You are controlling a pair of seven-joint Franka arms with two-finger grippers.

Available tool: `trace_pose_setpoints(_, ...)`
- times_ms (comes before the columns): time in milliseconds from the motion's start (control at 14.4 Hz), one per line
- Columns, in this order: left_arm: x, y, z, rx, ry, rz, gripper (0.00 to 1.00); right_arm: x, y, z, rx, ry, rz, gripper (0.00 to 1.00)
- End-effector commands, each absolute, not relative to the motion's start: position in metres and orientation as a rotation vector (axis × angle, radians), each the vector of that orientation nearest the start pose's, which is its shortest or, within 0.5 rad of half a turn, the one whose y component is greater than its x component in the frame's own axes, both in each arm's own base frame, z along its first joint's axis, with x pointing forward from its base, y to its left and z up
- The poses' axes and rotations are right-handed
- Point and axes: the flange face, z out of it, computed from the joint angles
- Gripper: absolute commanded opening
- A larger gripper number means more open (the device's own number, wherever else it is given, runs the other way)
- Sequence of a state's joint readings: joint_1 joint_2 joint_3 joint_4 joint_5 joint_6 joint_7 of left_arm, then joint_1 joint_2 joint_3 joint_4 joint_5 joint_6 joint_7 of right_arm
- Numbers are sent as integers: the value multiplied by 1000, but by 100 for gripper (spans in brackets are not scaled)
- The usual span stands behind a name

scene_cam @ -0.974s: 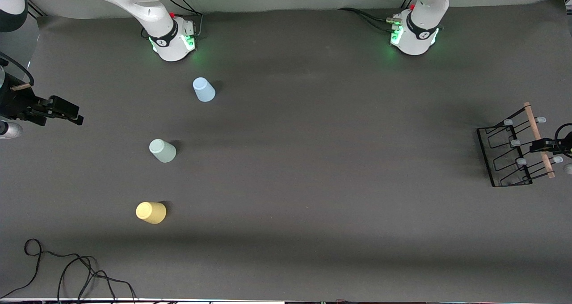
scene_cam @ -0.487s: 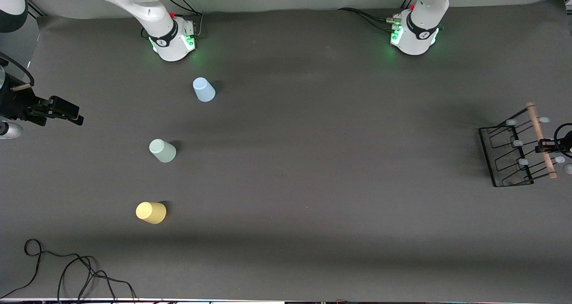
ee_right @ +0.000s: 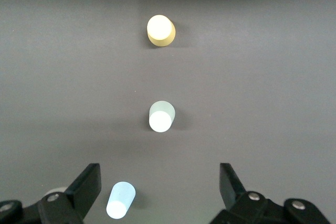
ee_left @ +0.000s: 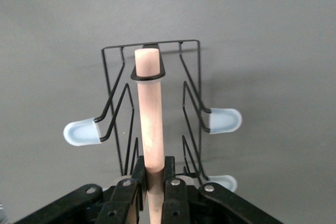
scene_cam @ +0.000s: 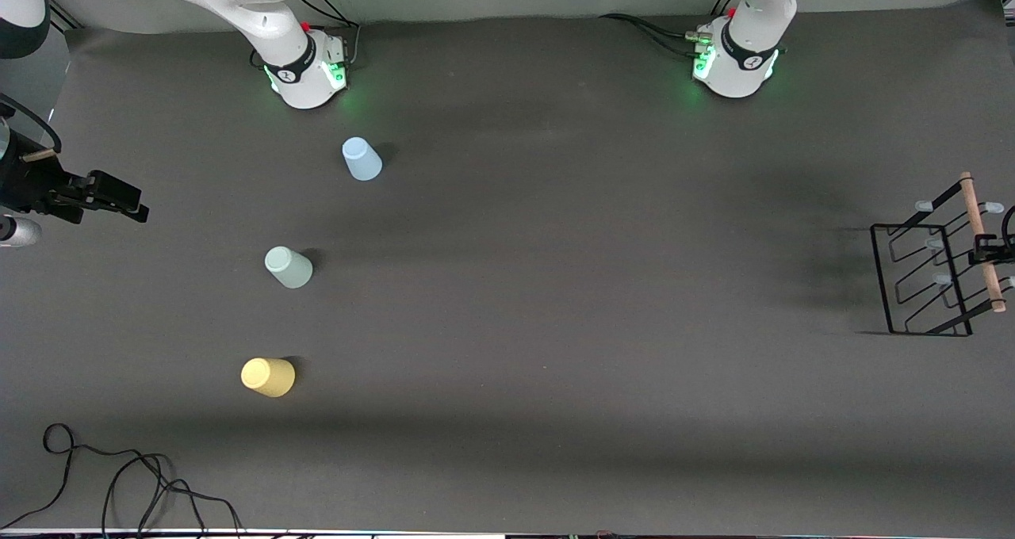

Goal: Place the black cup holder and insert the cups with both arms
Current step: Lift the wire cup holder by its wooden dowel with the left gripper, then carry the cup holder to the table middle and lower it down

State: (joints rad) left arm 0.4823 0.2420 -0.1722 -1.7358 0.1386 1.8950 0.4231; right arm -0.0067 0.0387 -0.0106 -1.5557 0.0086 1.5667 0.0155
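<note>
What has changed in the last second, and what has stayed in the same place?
The left gripper closed on the wooden handle of the black cup holder and lifted it, shifting it toward the left arm's end of the table. The blue cup, green cup, yellow cup and the open right gripper did not move.

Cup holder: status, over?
Left end effector shut on cup holder by its wooden handle, at left arm's end of the table. Right end effector open, waiting above the cups. Nothing in the way.
</note>
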Motion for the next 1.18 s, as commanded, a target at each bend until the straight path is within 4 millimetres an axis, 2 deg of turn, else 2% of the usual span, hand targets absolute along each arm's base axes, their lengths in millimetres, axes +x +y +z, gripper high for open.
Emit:
trace_pose_setpoints(0, 587, 145, 491, -3098, 272, 139, 0, 565, -10, 611, -3137, 34, 38, 100)
trace_pose_setpoints(139, 596, 99, 514, -3107, 226, 138, 0, 565, -10, 611, -3137, 34, 38, 100)
trace_pose_setpoints(278, 604, 46, 528, -3101, 169, 121, 0, 565, -10, 612, -3137, 34, 36, 100)
trace_pose_setpoints(556, 606, -74, 538, -3099, 76, 72, 0, 565, -9, 613, -3137, 31, 34, 100)
trace_pose_setpoints(904, 586, -241, 517, -3175, -109, 69, 0, 564, -5, 611, -3137, 27, 43, 100)
trace_pose_setpoints(1113, 572, -339, 488, -3193, -208, 47, 0, 552, -2, 607, -3136, 5, 77, 100)
